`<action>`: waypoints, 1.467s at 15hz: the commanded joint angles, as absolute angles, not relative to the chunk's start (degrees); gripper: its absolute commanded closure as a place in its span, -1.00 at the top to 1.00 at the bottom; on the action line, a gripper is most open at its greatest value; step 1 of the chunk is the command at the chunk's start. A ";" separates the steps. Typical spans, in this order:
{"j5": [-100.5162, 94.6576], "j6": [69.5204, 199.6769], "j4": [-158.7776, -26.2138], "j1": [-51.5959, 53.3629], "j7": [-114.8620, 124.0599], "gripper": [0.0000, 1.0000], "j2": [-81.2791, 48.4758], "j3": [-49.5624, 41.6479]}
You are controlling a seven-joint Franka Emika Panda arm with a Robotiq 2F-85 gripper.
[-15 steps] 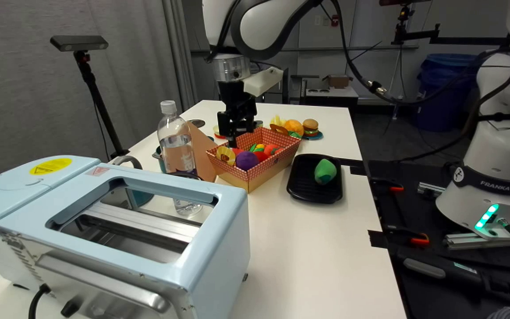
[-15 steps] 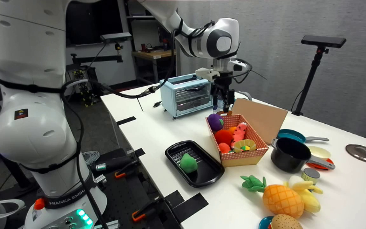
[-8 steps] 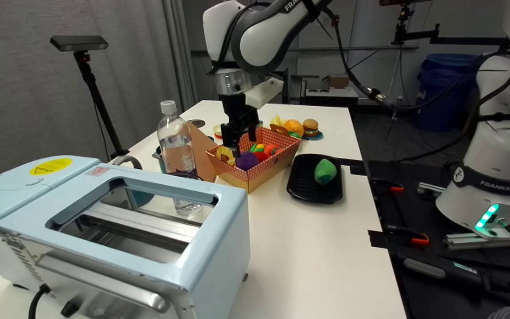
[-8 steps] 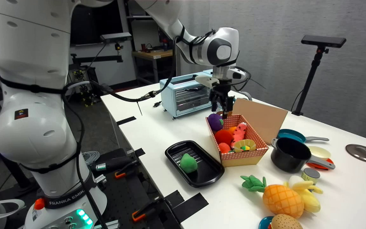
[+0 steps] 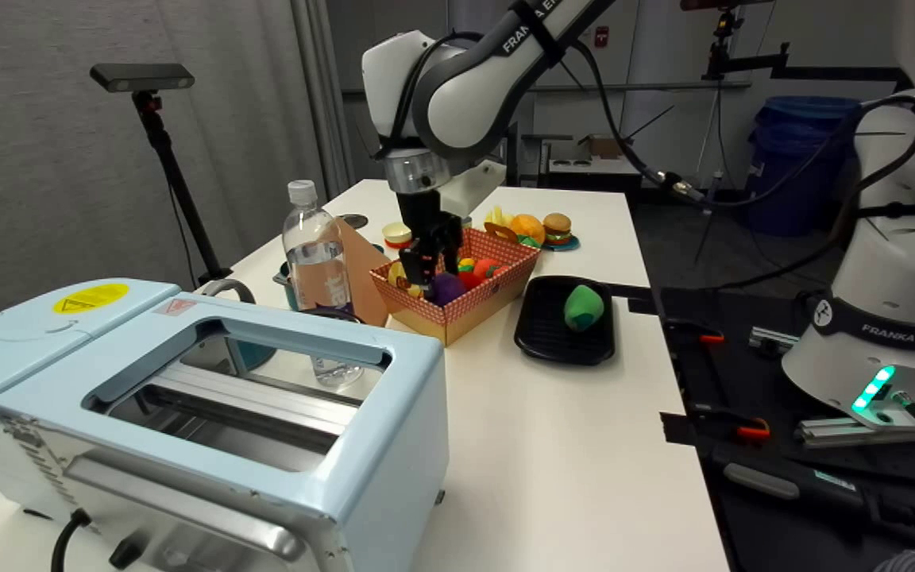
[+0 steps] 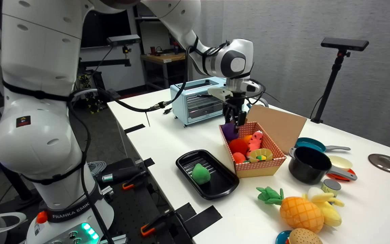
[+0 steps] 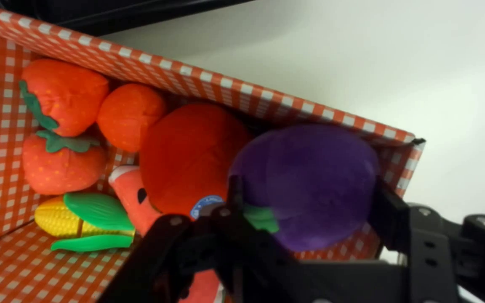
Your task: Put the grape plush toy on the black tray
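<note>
The grape plush toy is dark purple and round with a green patch. It shows in the wrist view (image 7: 310, 168) and in both exterior views (image 5: 447, 291) (image 6: 228, 132), in a corner of the red-checked box. My gripper (image 7: 307, 189) points down at that corner, with one finger on each side of the toy; it also shows in both exterior views (image 5: 438, 266) (image 6: 233, 124). The fingers are apart and close against the toy's sides; I see no squeeze. The black tray (image 5: 537, 318) (image 6: 227, 189) stands beside the box and holds a bright green toy (image 5: 584, 308) (image 6: 201, 174).
The checked box (image 6: 254, 172) has raised walls and holds several red and orange plush toys and a toy corn (image 7: 59, 216). Its cardboard lid (image 6: 276, 128) stands open. A water bottle (image 5: 318, 278) and a blue toaster oven (image 5: 227, 318) are near. A black pot (image 6: 310, 166) stands beyond.
My gripper has come down from above the box to the grape toy, its fingers now on either side of it. The tray, the green toy and the box have not moved.
</note>
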State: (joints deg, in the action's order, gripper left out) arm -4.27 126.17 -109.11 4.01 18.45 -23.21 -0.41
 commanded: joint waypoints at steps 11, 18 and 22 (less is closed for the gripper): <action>-4.64 127.69 -113.53 5.76 18.49 -0.91 -17.56 -0.29; -5.46 127.27 -119.98 7.03 18.31 -0.89 -7.00 1.75; -5.81 126.79 -123.74 7.13 18.00 -0.89 -2.60 3.30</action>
